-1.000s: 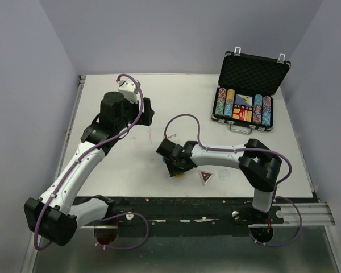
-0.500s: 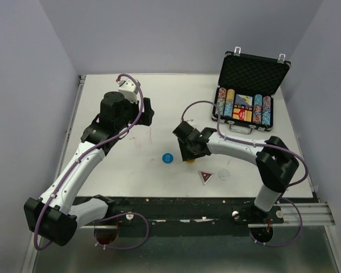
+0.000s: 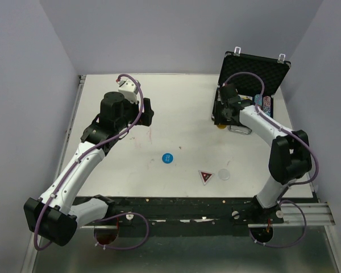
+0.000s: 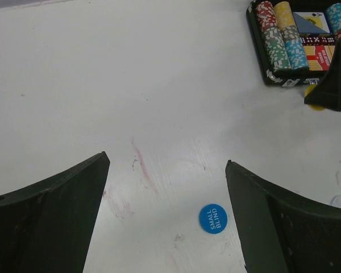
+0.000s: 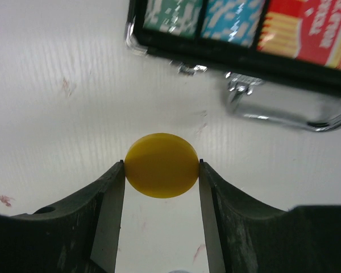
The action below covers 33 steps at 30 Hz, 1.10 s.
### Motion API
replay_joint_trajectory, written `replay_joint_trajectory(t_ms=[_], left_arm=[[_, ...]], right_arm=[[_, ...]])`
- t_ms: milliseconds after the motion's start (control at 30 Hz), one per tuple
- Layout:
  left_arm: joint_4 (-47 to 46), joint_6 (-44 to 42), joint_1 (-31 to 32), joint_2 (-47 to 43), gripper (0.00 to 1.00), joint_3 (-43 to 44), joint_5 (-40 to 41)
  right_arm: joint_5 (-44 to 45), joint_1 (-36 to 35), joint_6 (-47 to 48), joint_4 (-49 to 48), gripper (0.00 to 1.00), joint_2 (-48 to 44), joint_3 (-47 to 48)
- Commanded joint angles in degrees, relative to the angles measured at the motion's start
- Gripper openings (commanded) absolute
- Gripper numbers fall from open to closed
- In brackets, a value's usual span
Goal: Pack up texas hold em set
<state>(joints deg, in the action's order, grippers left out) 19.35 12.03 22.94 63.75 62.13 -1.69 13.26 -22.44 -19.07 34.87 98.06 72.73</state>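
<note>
While the overhead view shows only a sliver of yellow under the right end effector (image 3: pixel 223 118), the right wrist view settles the matter: its two fingers are half closed on a round yellow disc (image 5: pixel 161 165), pinching it edge to edge. The disc is lifted clear of the bench (image 3: pixel 182 96).

From those fingers the black case (image 5: pixel 216 52) lies at 12 o'clock, just beyond the disc and apart from it, with its silver handle (image 5: pixel 290 114) at 1 o'clock. Green and blue chip rows (image 5: pixel 204 17) and a red card box (image 5: pixel 307 28) fill the tray edge seen there.

Only the overhead view shows the case's lid (image 3: pixel 256 68) standing upright at about 1 o'clock on the bench. It also shows a red triangular button (image 3: pixel 205 177) and a pale round disc (image 3: pixel 224 174) side by side at 5 o'clock.

The left wrist view alone lets the words "SMALL BLIND" be read on the blue disc (image 4: pixel 213 218), which sits near 6 o'clock of the bench centre. The left end effector (image 4: pixel 166 162) is spread wide and holds nothing. The case is at its 1 o'clock, well apart.
</note>
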Motion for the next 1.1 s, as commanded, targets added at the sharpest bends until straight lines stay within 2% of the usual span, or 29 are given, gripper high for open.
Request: replay_joint_trajectory(t_ms=[0, 200, 433, 833, 1067], left_arm=[[0.07, -0.52, -0.18, -1.61, 0.99, 1.50, 1.25], [0.07, -0.78, -0.26, -1.43, 0.99, 1.50, 3.01], [0.16, -0.96, -0.26, -1.26, 0.99, 1.50, 3.19], [0.16, -0.96, -0.26, -1.08, 0.99, 1.68, 2.84], [0.33, -1.05, -0.26, -0.99, 0.99, 1.59, 3.01]], right_arm=[[-3.32, 6.43, 5.53, -2.00, 0.57, 4.32, 8.11], [-3.41, 14.16, 7.47, -3.93, 0.56, 13.01, 18.66], [-2.36, 18.30, 8.17, -4.46, 0.56, 22.86, 28.95], [-1.57, 20.50, 8.26, -4.99, 0.56, 33.42, 40.47], [-0.95, 21.03, 7.03, -4.11, 0.56, 35.62, 41.88]])
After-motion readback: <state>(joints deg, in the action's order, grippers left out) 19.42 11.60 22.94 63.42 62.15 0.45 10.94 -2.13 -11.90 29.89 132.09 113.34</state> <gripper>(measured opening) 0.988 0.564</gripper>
